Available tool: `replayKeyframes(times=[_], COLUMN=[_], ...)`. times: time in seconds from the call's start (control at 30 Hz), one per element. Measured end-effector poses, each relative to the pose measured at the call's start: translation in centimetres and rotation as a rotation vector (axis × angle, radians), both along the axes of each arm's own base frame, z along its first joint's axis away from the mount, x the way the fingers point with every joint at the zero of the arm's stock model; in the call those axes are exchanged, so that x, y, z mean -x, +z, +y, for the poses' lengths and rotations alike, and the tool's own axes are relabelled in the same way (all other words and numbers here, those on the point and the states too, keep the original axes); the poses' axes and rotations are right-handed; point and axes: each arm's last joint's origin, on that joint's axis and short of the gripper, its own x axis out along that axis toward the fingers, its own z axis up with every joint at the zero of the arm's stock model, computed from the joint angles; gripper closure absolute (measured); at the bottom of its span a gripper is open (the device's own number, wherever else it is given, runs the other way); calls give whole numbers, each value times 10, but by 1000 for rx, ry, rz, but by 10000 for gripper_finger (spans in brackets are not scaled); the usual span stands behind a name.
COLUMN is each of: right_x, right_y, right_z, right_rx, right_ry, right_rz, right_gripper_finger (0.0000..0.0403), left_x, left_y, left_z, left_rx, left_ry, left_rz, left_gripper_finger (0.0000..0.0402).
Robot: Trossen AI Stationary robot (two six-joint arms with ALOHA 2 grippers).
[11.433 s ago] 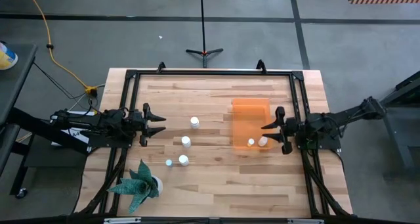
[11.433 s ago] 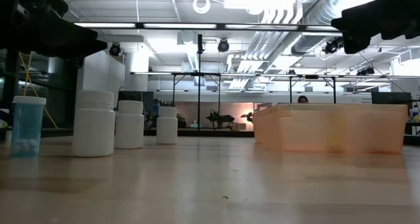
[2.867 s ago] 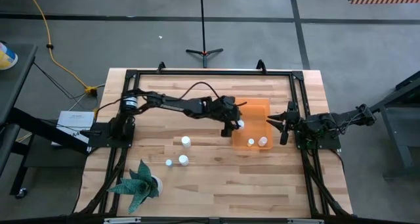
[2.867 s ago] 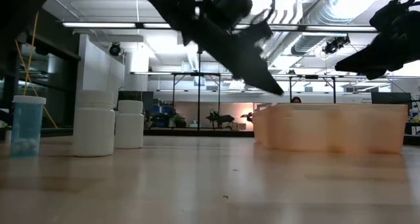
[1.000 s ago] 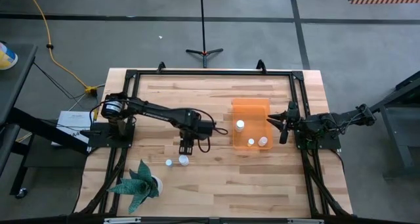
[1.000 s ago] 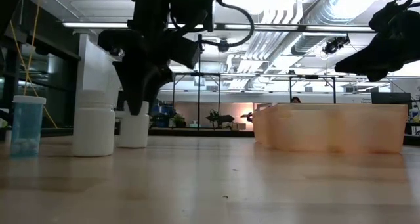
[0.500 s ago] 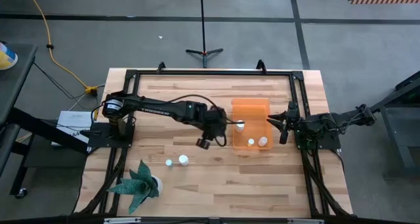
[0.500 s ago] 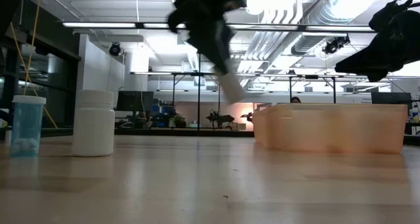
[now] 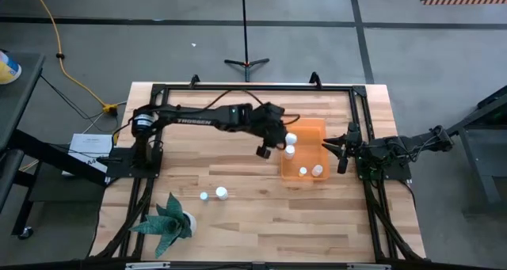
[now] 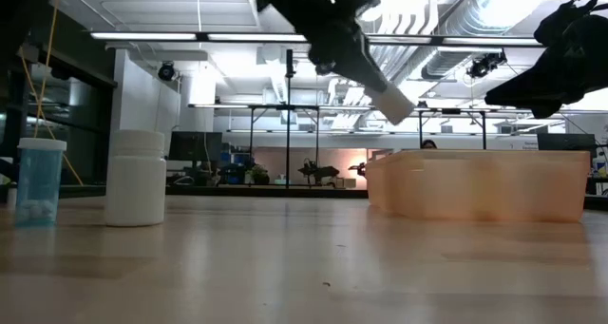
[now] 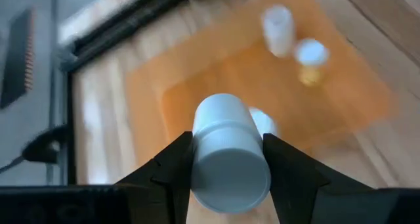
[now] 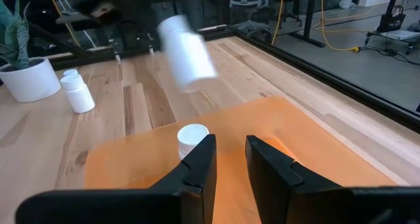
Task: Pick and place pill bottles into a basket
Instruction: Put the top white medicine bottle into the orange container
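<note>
My left gripper [image 9: 282, 138] is shut on a white pill bottle [image 9: 291, 138] in the air over the far-left part of the orange basket [image 9: 310, 129]. The bottle shows tilted in the low view [image 10: 391, 102] and in the right wrist view [image 12: 187, 53]. Two white bottles [image 9: 289, 151] [image 9: 303, 172] [image 9: 318, 170] and a small yellow one with a white cap stand on the basket's floor. Two more bottles [image 9: 222, 192] [image 9: 204, 196] stand on the table. My right gripper [image 9: 340, 154] waits open and empty at the basket's right side. My left gripper pinches the bottle's round side wall [image 11: 228, 159] between its two fingers [image 11: 172, 163], one on each side. The bottle lies along the fingers, and its free end [image 11: 222, 110] sticks out past the fingertips. It is lifted clear and slants down toward the basket.
A potted plant [image 9: 169, 219] stands at the table's near left corner. A black frame [image 9: 238, 88] runs around the table's edges. In the low view a large white bottle [image 10: 136, 177] and a clear blue-tinted one [image 10: 40, 181] stand at the left.
My left gripper has taken a bottle from the table's middle, lifted it clear and carried it toward the table's right and far side. It now holds the bottle tilted over the basket. The right arm has moved a little down and sideways.
</note>
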Motion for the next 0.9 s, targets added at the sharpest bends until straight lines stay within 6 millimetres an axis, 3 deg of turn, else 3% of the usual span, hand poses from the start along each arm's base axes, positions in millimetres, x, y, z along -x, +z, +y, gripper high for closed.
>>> replayKeyframes(times=[0.17, 0.37, 0.73, 0.9], right_x=[0, 0, -1, -1], right_y=[0, -1, -1, -1], right_z=[0, 0, 0, 0], right_rx=[2, 4, 4, 4], right_ry=[-3, -5, -3, -2], right_rz=[5, 10, 14, 14], right_gripper_finger=[329, 329, 329, 329], left_x=[-8, -17, -39, -46], left_y=[-18, -34, -21, -29], left_z=[23, 29, 34, 35], left_rx=[22, 21, 29, 35], left_ry=[24, -2, 1, 12], left_rz=[-4, -10, 44, 132], left_gripper_finger=[208, 209, 208, 208])
